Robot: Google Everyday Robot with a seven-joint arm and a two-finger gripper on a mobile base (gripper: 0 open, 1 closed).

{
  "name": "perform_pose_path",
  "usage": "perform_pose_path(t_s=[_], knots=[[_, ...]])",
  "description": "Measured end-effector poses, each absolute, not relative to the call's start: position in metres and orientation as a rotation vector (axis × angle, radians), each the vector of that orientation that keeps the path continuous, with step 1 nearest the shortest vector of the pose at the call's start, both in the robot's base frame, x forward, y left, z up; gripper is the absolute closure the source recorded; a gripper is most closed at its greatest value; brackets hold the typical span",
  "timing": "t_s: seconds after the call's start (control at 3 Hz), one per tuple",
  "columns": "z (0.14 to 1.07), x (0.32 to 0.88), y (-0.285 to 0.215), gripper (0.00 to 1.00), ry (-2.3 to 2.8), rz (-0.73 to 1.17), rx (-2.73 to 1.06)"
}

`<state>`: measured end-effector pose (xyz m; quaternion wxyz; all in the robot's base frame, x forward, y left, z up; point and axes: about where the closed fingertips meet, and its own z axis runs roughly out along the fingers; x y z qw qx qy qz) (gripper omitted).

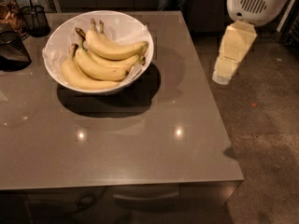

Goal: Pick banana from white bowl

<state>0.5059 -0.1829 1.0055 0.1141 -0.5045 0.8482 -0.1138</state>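
Observation:
The white bowl (pixel 132 28), wide and lined with crumpled white paper, stands on the far left part of the grey table (pixel 140 143). Four yellow bananas lie in it: two top ones (pixel 112 49), a middle one (pixel 99 67) and a lower one (pixel 80 79), stems pointing to the back left. My gripper (pixel 223 73), cream-coloured under a white arm housing (pixel 254 3), hangs over the floor just past the table's right edge. It is to the right of the bowl, apart from it, and holds nothing that I can see.
A dark wire-mesh cup (pixel 34 18) with utensils stands at the table's back left corner. A dark container (pixel 11 50) and a jar (pixel 7 10) sit at the left edge. The table's right edge runs beside the gripper; brown floor (pixel 266 134) lies beyond.

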Motion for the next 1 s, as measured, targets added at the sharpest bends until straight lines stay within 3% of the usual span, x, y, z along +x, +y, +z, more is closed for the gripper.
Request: perform_pose_path(t_s=[0.67, 1.0], knots=[[1.014, 0.519, -0.170, 0.00, 2.415, -0.326, -1.460], [1.017, 0.528, -0.128, 0.00, 2.360, -0.245, -1.508]])
